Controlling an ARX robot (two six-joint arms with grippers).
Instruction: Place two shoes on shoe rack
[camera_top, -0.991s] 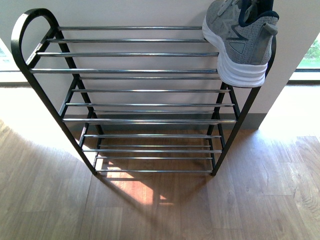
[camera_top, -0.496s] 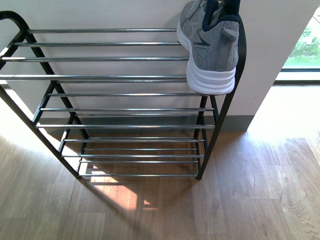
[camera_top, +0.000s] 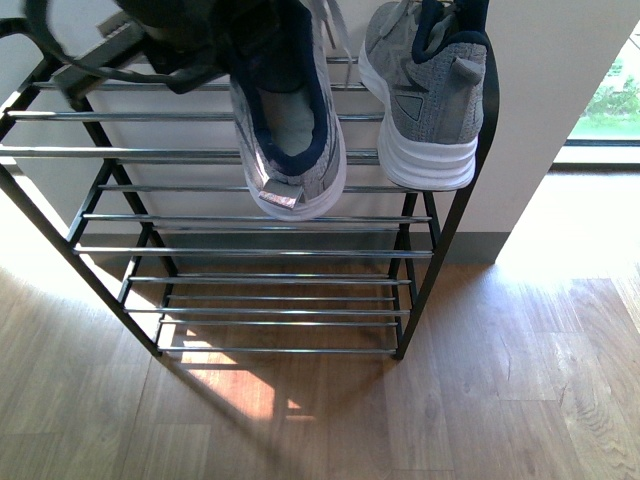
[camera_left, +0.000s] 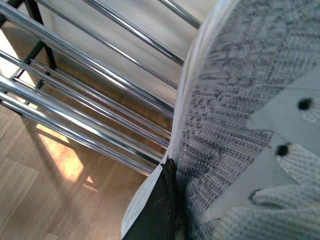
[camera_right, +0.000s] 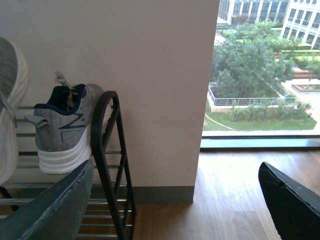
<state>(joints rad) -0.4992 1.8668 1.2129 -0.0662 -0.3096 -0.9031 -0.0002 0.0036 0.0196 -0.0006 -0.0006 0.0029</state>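
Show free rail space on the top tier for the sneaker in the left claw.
Top tier rails are bare from the left frame to the parked sneaker; the carried sneaker hangs over that stretch. Crowded: right end, parked sneaker beside the right post. Lower tiers look bare.

We read no words, brands or numbers anywhere. The grey sneaker (camera_top: 425, 100) at the right end of the shoe rack (camera_top: 200, 251) shows a dark zigzag stripe and a triangle outline on its side. On the lifted sneaker (camera_top: 290, 120), the heel tab (camera_top: 277, 192) is illegible to us.
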